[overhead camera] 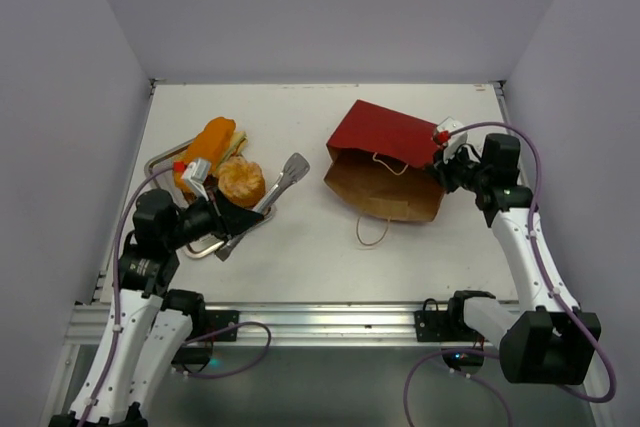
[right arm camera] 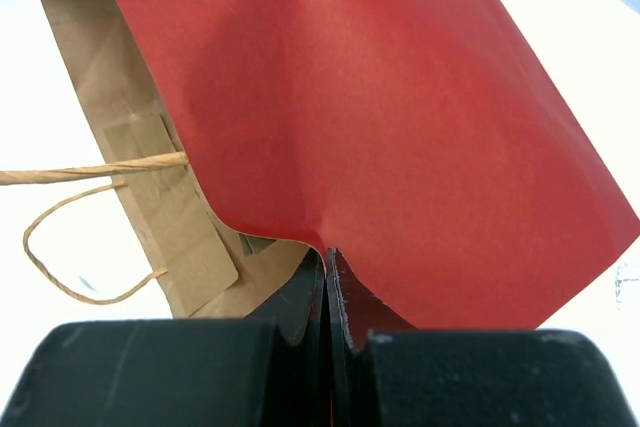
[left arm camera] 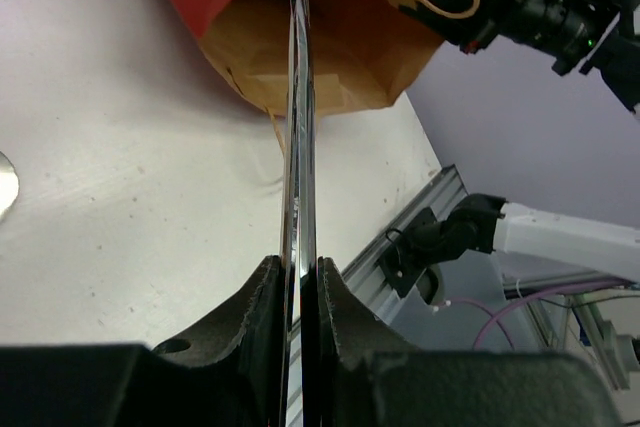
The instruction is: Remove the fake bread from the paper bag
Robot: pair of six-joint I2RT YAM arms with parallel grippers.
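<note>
White worktop (overhead camera: 320, 237), pale walls (overhead camera: 320, 7). At left, bread sits on a tray (overhead camera: 157, 161): a long roll (overhead camera: 208, 142) and a bun (overhead camera: 241, 181). Left pincer (overhead camera: 232, 219) is clamped on tongs (overhead camera: 285, 175) angled toward the bag (overhead camera: 385, 132). The bag lies flat at right, red side up, mouth toward the near edge. Right pincer (overhead camera: 438, 158) is clamped on its red wall.

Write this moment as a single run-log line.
left claw: shut on tongs | right claw: shut on bag edge | bun, roll: outside bag
</note>
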